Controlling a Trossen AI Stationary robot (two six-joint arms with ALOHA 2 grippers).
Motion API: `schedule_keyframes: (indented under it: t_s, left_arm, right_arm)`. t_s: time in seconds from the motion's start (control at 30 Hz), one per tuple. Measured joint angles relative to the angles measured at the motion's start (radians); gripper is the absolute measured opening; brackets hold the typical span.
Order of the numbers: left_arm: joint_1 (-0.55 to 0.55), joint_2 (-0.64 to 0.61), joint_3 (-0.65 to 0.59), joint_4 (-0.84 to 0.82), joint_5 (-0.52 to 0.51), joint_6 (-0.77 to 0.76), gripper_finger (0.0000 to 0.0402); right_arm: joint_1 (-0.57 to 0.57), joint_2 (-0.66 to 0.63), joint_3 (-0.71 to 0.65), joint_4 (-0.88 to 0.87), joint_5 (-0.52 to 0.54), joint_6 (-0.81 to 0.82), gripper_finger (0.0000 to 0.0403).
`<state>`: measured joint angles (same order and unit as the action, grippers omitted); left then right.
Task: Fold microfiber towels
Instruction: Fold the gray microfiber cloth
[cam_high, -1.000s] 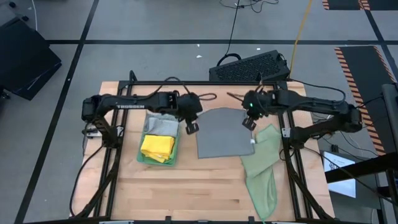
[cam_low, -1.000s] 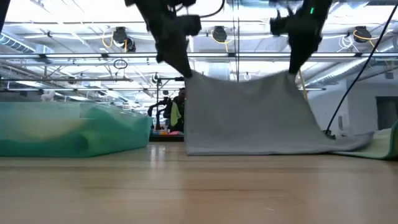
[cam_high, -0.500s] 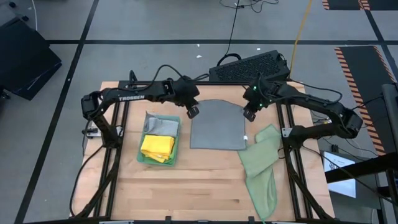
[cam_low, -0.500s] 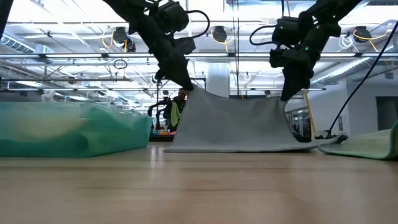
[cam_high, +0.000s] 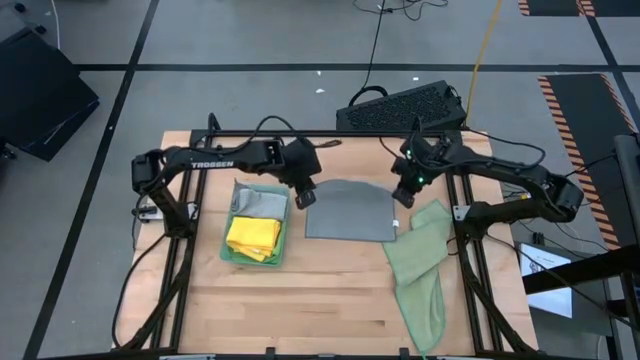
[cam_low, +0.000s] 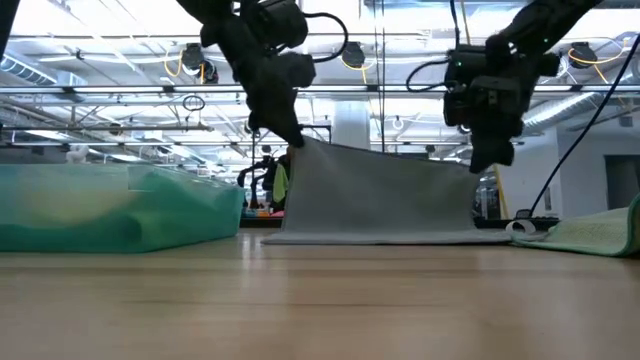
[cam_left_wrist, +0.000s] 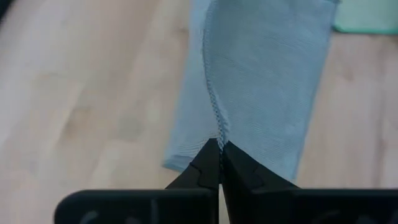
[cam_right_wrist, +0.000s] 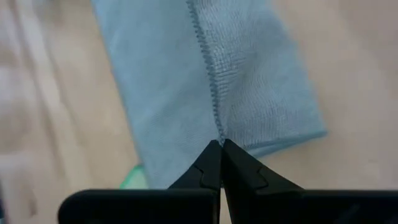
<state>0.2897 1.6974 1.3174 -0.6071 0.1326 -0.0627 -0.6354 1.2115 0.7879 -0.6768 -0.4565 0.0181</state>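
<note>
A grey microfiber towel (cam_high: 348, 212) is in the middle of the table, its near edge (cam_low: 380, 238) lying on the wood and its far edge raised. My left gripper (cam_high: 305, 197) is shut on the towel's far left corner. My right gripper (cam_high: 400, 195) is shut on the far right corner, a little lower in the low view (cam_low: 487, 160). A pale sage towel (cam_high: 420, 265) lies crumpled at the right. A folded yellow towel (cam_high: 253, 235) and a folded grey one (cam_high: 260, 203) lie in a green tray (cam_high: 232, 250). My left gripper pinches the grey towel's stitched hem at a corner (cam_left_wrist: 217, 132) between its two fingertips. It comes slanting down from the far left. The towel slopes down from the fingers to the table. My right gripper pinches the stitched hem at the other raised corner (cam_right_wrist: 217, 132) between its fingertips, slanting down from the far right. The raised edge (cam_low: 390, 152) runs nearly straight between the two grippers, and the towel's lower part rests on the table.
The green tray stands left of the grey towel, close to my left gripper. The sage towel reaches the table's near right edge. A black slotted box (cam_high: 400, 105) lies beyond the far edge. Bare wood (cam_high: 310, 300) fills the near middle.
Both grippers carried the towel's raised edge toward the far edge, then came back a little toward the near edge and sank, the right one more, tipping downward. The towel hangs lower now. Its near edge has slid slightly toward the far edge and off the sage towel.
</note>
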Motion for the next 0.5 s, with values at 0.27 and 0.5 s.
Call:
schedule_keyframes:
  t_s: [0.27,0.5]
  left_arm:
    - [-0.066,0.0,0.0,-0.054,0.008,0.006,0.0007]
    - [-0.111,0.001,-0.11,0.007,0.009,-0.028,0.0006]
  right_arm:
    - [0.065,0.0,-0.081,0.033,-0.07,0.067,0.0]
    - [0.13,0.0,-0.131,0.048,-0.073,0.09,0.0]
